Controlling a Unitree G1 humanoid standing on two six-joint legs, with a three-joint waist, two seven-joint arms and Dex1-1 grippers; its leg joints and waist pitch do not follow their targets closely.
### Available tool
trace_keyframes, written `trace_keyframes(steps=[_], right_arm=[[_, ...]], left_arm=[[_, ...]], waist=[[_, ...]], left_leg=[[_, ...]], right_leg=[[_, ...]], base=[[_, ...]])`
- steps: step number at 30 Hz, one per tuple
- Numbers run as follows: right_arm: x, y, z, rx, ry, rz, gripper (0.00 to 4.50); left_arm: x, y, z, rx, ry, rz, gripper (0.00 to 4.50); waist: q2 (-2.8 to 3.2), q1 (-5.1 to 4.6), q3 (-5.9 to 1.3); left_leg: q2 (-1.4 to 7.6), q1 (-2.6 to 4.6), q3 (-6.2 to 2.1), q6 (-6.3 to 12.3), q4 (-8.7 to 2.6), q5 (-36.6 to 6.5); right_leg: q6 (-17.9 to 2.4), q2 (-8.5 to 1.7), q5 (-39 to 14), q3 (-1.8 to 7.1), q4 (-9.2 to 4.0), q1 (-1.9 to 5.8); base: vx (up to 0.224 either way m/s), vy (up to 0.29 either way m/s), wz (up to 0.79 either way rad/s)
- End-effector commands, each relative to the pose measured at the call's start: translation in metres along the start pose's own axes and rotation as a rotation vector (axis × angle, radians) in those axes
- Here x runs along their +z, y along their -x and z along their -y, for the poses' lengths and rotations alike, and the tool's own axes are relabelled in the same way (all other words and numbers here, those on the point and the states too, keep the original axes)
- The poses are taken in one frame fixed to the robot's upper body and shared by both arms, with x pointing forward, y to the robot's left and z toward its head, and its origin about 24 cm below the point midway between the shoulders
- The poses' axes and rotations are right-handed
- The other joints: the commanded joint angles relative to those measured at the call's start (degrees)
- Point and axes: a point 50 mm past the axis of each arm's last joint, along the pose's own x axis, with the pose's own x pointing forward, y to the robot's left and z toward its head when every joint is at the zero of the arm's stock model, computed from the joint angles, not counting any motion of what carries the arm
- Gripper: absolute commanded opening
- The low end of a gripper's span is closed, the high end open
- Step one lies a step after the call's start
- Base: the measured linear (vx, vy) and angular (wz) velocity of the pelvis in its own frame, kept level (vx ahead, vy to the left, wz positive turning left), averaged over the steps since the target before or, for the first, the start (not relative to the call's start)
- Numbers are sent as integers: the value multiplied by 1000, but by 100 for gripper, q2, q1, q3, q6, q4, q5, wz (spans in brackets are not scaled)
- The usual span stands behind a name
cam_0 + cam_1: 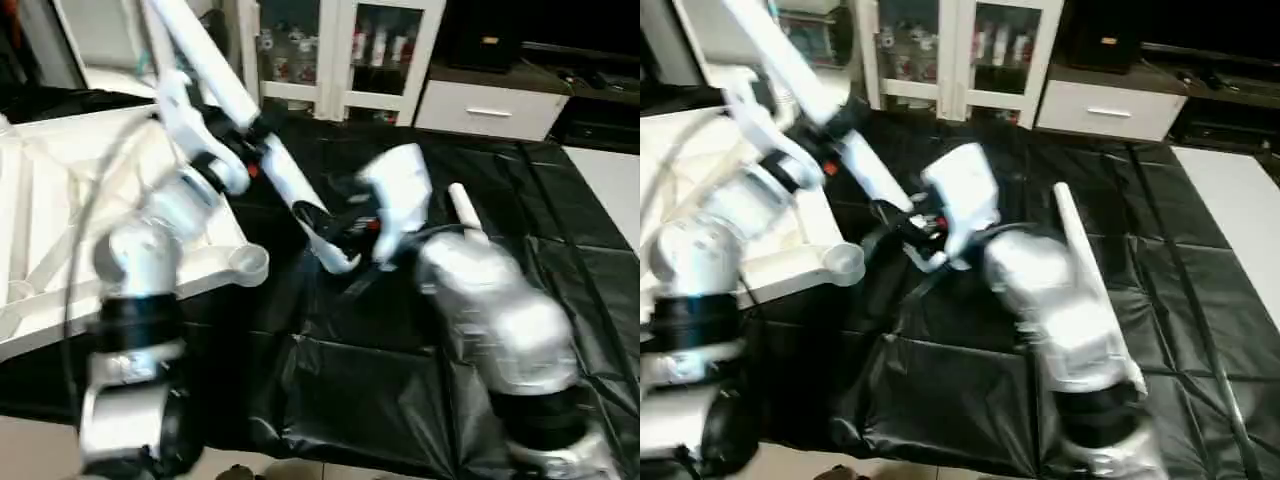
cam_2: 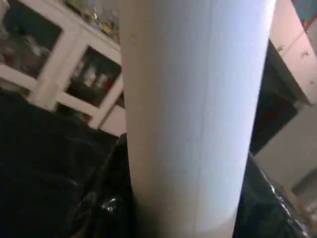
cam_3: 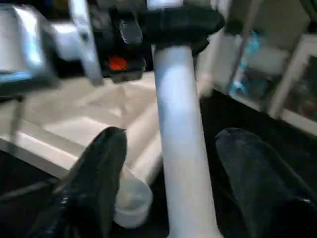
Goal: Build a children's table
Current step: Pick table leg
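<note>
Black left jaws (image 3: 181, 22) clench a long white tubular leg (image 1: 285, 185) mid-shaft, slanted above the black-draped worktop (image 1: 400, 370); the right jaws (image 3: 168, 163) stand spread around it (not touching). Best steadied low, then steered to the ribbed white top's round corner socket (image 1: 250, 262).

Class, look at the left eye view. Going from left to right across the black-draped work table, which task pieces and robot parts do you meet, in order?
Table top → its round corner socket → tilted leg held by the left pincer → right pincer beside that leg's lower end → a second leg lying behind the right forearm.
</note>
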Motion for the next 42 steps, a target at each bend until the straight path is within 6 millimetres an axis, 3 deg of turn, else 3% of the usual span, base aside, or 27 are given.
trace_keyframes(steps=[1,4,5,7,8,9,13,16,20,23,26,36,42], right_arm=[[7,14,10,22,-35,29,358],[12,29,36,-41,-50,29,387],[13,40,55,-72,-59,-1,396],[13,47,65,-80,-63,-27,417],[14,54,72,-57,-69,-48,417],[16,56,73,-31,-95,-45,424],[23,61,68,121,-155,-45,450],[19,64,57,247,-177,-94,450],[15,61,46,328,-157,-144,450],[16,59,48,317,-156,-145,450],[17,58,47,328,-164,-151,450],[-4,47,41,378,-160,-269,450],[-10,41,43,371,-149,-317,450]], left_arm=[[5,-4,7,-62,-15,-9,177],[8,-3,12,-152,-27,-57,177],[11,-2,20,-245,-28,-100,177],[12,-1,25,-308,-31,-125,177],[13,-1,32,-371,-26,-160,177],[14,-1,36,-405,-32,-174,177],[17,-4,47,-498,-65,-208,177],[17,-6,55,-566,-87,-229,177],[17,-6,61,-622,-103,-241,177],[17,-8,65,-650,-106,-247,177],[17,-8,68,-673,-110,-256,176],[12,-4,81,-806,-158,-304,175],[7,-2,91,-895,-204,-335,175]], waist=[[82,12,-400],[67,84,-397],[51,79,-398],[73,97,-396],[125,102,-395],[107,108,-404],[3,111,-422],[-1,103,-411],[17,98,-406],[-19,96,-402],[-17,115,-395],[22,107,-408],[-4,95,-403]], left_leg=[[397,96,-175,45,-367,-549],[387,103,-155,-43,-361,-525],[377,108,-143,-46,-357,-539],[371,113,-136,-86,-347,-544],[361,106,-138,-105,-338,-562],[358,104,-135,-62,-330,-559],[357,56,-139,226,-313,-317],[369,52,-129,306,-306,-337],[386,63,-129,250,-308,-391],[386,70,-123,200,-313,-424],[381,72,-122,191,-314,-429],[389,63,-134,139,-319,-420],[386,60,-125,130,-315,-441]], right_leg=[[-1064,-639,263,376,-402,321],[-1142,-642,-40,366,-409,289],[-1148,-638,-106,366,-420,290],[-1167,-637,-265,363,-433,279],[-1190,-627,-265,362,-424,283],[-1214,-624,-197,362,-434,305],[-1319,-642,97,343,-406,360],[-1304,-642,-114,335,-432,342],[-1256,-646,-374,336,-457,323],[-1262,-644,-502,335,-469,310],[-1220,-642,-638,333,-474,298],[-1235,-642,-484,331,-457,303],[-1249,-654,-586,337,-466,307]], base=[[0,0,0],[0,0,0],[0,0,0],[0,0,0],[0,0,0],[0,0,0],[0,0,0],[0,0,0],[0,0,0],[0,0,0],[0,0,0],[0,0,0],[0,0,0]])
